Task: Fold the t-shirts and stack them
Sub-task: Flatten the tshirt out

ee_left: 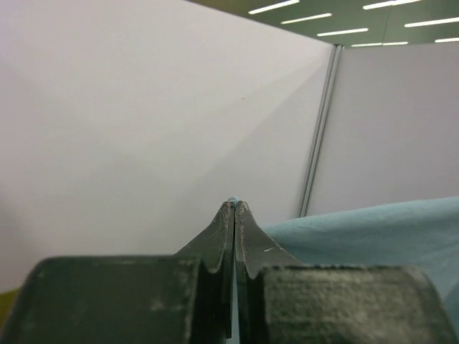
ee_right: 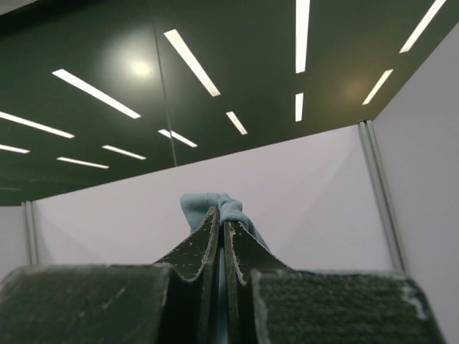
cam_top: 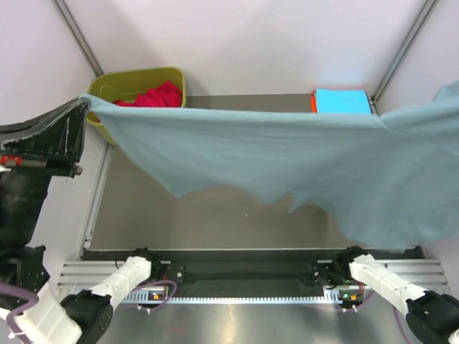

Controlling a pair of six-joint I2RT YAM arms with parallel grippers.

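Observation:
A dusty grey-blue t-shirt (cam_top: 287, 158) hangs spread wide above the table, held up by both arms. My left gripper (cam_top: 84, 106) is shut on its left corner near the bin; in the left wrist view the gripper (ee_left: 235, 204) shows a sliver of cloth at its tips, and the t-shirt (ee_left: 373, 229) trails off to the right. My right gripper (ee_right: 221, 215) is shut on a bunched corner of the t-shirt (ee_right: 208, 204); it lies past the right edge of the top view. A red t-shirt (cam_top: 154, 97) lies in the bin. A folded cyan t-shirt (cam_top: 343, 101) rests on an orange one (cam_top: 314, 104) at the back right.
The olive-green bin (cam_top: 136, 77) stands at the back left, partly behind the raised cloth. White walls close in the back and both sides. The grey tabletop (cam_top: 179, 222) shows under the hanging shirt. The arm bases and rail (cam_top: 244, 276) run along the near edge.

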